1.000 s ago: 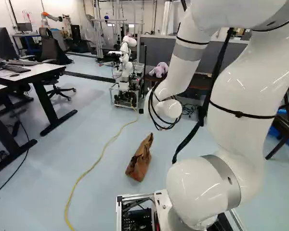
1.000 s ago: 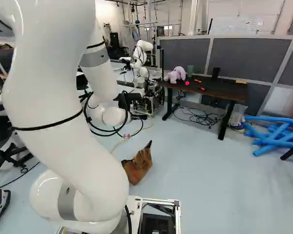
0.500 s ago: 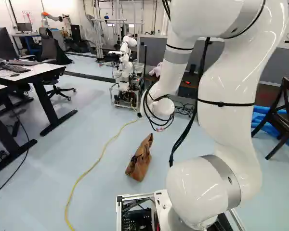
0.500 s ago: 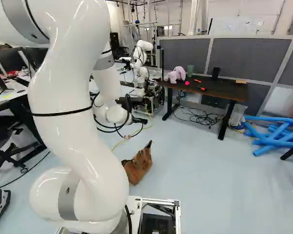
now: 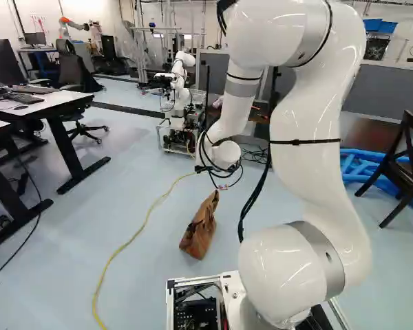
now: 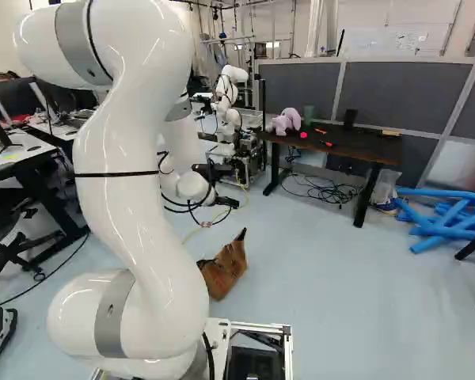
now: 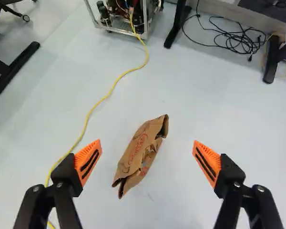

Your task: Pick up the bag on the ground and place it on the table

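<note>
We observe the gripper (image 6: 226, 202) mostly hidden beyond the arm's end in the base views; the dark part visible beside the wrist appears to belong to it. In the wrist view, we read the hand as released: its two fingers stand wide apart, orange pads (image 7: 88, 162) facing inward, with nothing grasped.

We locate the brown paper bag (image 7: 140, 155) on the floor (image 7: 181, 200), ahead of the gripper. It lies in line with the gap between the fingers and touches neither. A yellow cable (image 7: 115, 86) runs along the floor near the bag.

We find the dark table (image 6: 352, 146) beyond the bag, right of the middle of the right base view. It bears a purple plush toy (image 6: 285, 120) and a green cup (image 6: 309, 115). Another robot (image 6: 230, 87) stands near it, and blue tubes (image 6: 443, 226) lie to its right.
</note>
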Controlling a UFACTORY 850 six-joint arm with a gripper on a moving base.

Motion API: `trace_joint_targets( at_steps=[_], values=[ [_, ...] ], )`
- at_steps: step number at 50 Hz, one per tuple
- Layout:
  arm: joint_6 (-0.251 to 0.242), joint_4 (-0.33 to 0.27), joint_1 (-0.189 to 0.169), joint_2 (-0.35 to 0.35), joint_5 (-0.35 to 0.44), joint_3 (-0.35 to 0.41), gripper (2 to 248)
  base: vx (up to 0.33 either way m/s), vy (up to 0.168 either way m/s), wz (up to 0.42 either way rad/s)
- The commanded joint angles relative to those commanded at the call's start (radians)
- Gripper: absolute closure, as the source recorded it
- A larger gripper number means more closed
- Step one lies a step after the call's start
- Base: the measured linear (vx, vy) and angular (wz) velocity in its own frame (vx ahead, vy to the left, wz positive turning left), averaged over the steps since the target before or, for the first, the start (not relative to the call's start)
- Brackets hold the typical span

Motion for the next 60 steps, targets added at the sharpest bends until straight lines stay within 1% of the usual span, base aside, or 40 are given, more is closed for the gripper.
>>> trace_joint_targets(
  at_steps=[19, 44, 60],
  values=[
    [0.000, 0.044, 0.007, -0.104, -0.063, -0.086, 3, 0.000, 0.000, 0.000],
    [0.000, 0.103, 0.026, -0.237, -0.144, -0.203, 3, 0.000, 0.000, 0.000],
    [0.000, 0.142, 0.029, -0.302, -0.190, -0.246, 3, 0.000, 0.000, 0.000]
  ],
)
